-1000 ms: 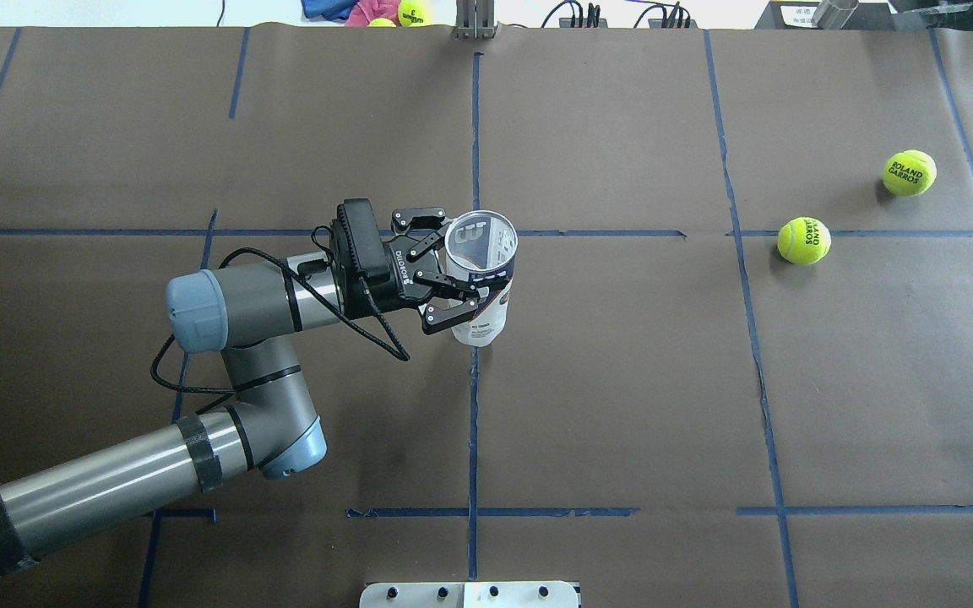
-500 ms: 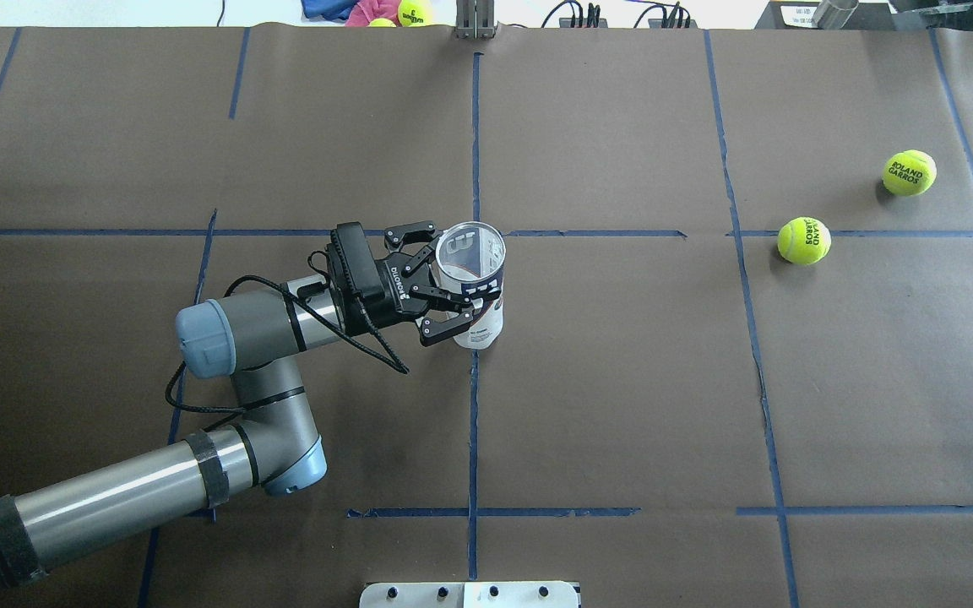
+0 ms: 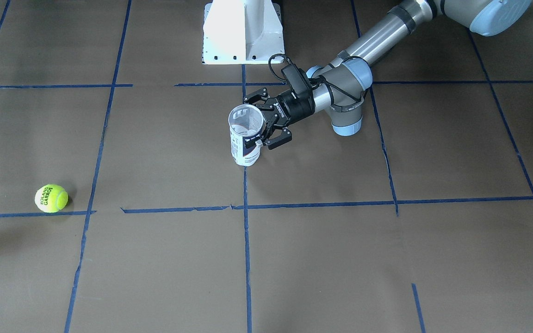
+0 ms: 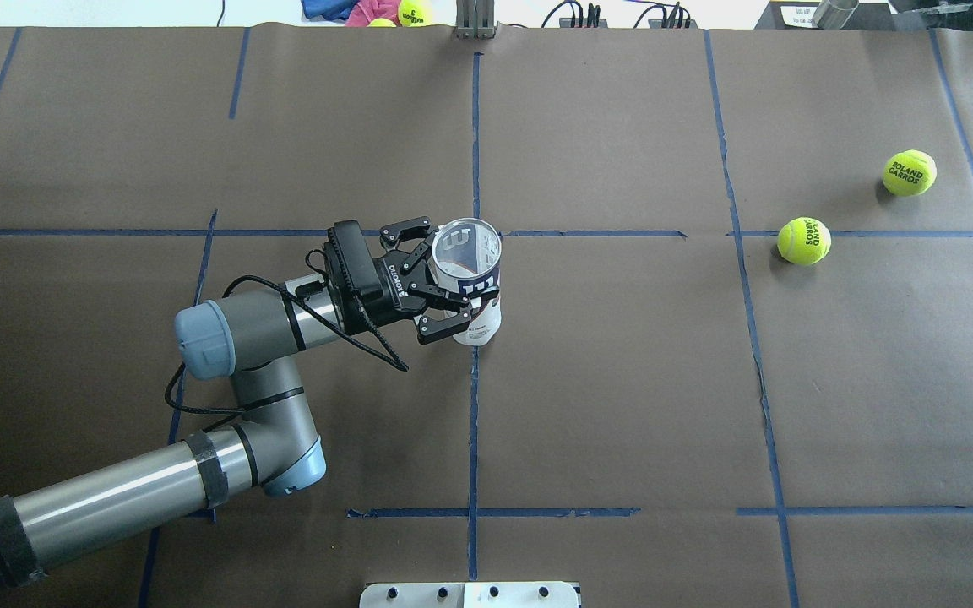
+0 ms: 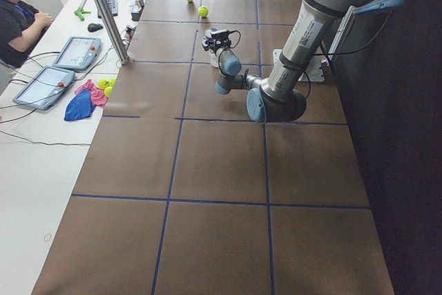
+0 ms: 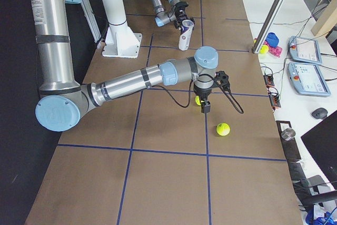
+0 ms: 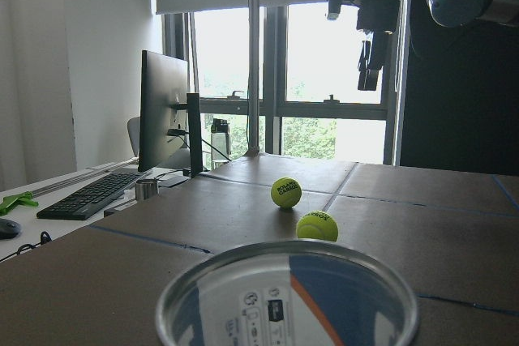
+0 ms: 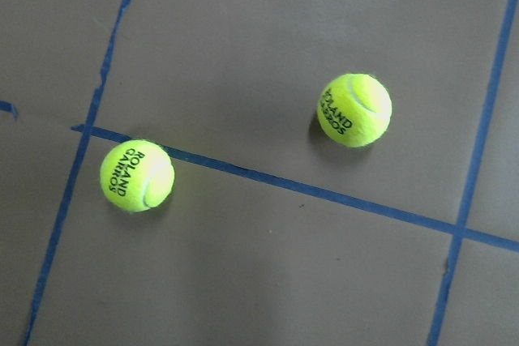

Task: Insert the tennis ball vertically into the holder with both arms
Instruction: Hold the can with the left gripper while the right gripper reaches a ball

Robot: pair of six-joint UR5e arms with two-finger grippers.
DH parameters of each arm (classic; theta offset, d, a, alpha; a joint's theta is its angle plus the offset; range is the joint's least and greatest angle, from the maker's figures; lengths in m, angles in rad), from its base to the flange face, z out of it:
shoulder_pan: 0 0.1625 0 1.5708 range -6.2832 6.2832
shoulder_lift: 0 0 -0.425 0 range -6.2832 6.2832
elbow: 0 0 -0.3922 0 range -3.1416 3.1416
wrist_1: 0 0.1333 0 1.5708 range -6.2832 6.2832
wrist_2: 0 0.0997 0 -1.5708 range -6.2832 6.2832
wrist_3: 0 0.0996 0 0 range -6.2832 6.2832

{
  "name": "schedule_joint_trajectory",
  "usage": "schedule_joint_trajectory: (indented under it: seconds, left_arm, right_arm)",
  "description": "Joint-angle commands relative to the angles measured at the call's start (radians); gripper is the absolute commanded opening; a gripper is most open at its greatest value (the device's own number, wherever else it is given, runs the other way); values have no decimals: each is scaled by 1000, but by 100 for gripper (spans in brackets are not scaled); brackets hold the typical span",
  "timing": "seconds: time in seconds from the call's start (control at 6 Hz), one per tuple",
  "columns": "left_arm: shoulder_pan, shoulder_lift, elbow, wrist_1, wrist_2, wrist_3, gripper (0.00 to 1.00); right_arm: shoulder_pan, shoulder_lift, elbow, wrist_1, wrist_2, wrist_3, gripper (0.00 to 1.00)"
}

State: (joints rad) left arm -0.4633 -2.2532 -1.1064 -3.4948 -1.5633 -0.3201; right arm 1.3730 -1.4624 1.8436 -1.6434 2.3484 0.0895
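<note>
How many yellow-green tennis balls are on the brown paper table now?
2: near ball on the blue tape line, far ball beyond it to the right. Spare balls lie off-table.

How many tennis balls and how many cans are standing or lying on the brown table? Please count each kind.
Tennis balls: 2, the ball on the blue line and the ball beyond it
Cans: 1, the clear can, standing upright
Total: 3

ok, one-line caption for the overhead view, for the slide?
Left gripper grips the upright, empty holder mid-frame; nearer tennis ball and farther tennis ball lie apart at right.
</note>
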Motion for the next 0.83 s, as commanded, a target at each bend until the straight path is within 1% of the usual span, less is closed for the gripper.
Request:
schedule_joint_trajectory:
  seconds: [0.0, 0.17, 0.33, 0.5, 0.67]
  left_arm:
    - [0, 3, -1, 2, 0, -1, 84]
    - [0, 1, -1, 2, 0, -1, 84]
    - [0, 3, -1, 3, 0, -1, 84]
    - [0, 3, -1, 4, 0, -1, 85]
    - [0, 3, -1, 4, 0, -1, 85]
  right_arm:
    - [-134, 86, -29, 4, -72, 105, 100]
    - [-173, 123, -81, 70, -83, 142, 100]
    - [-224, 123, -142, 238, -115, 245, 100]
    - [-297, 125, -194, 325, -185, 303, 100]
    - [-342, 129, -252, 411, -240, 326, 100]
